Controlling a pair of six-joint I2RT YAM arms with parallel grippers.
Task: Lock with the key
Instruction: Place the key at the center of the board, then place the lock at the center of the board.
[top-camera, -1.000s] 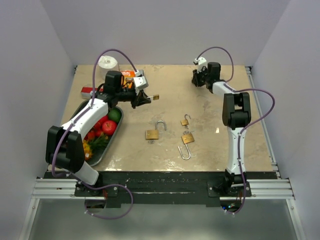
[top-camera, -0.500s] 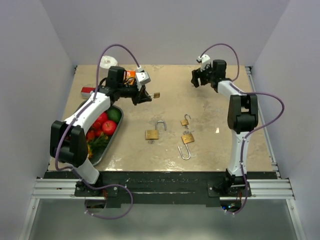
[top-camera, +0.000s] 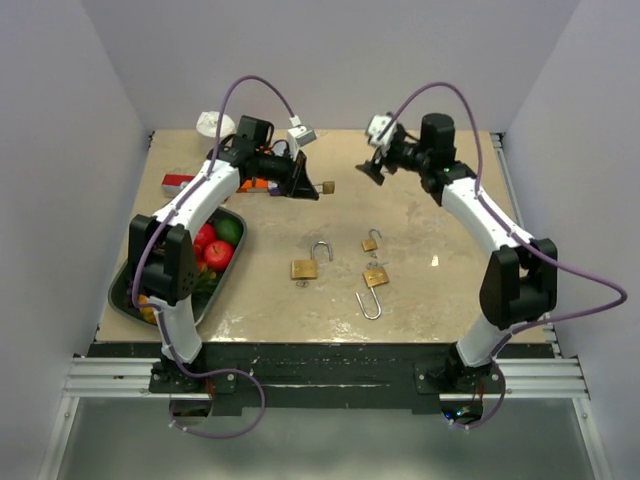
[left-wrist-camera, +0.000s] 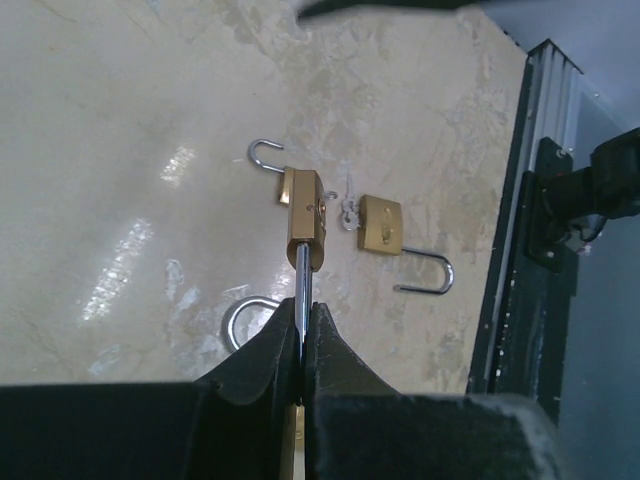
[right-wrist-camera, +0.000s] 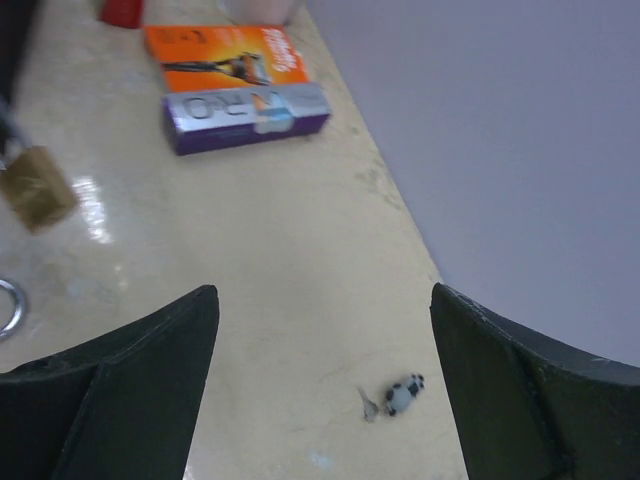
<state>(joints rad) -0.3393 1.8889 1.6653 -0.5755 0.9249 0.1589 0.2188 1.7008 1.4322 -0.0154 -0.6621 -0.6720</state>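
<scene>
The left gripper (left-wrist-camera: 303, 312) is closed tight on the steel shackle of a brass padlock (left-wrist-camera: 303, 215) and holds it in the air above the table (left-wrist-camera: 120, 120). Three other padlocks (top-camera: 305, 266) lie on the table with their shackles open. The right gripper (top-camera: 371, 170) hangs over the far side of the table, jaws spread wide and holding nothing. Its wrist view shows the key (right-wrist-camera: 368, 405) on a black-and-white fob (right-wrist-camera: 404, 393), lying untouched on the table by the back wall. An orange box (right-wrist-camera: 222, 45) lies farther along.
</scene>
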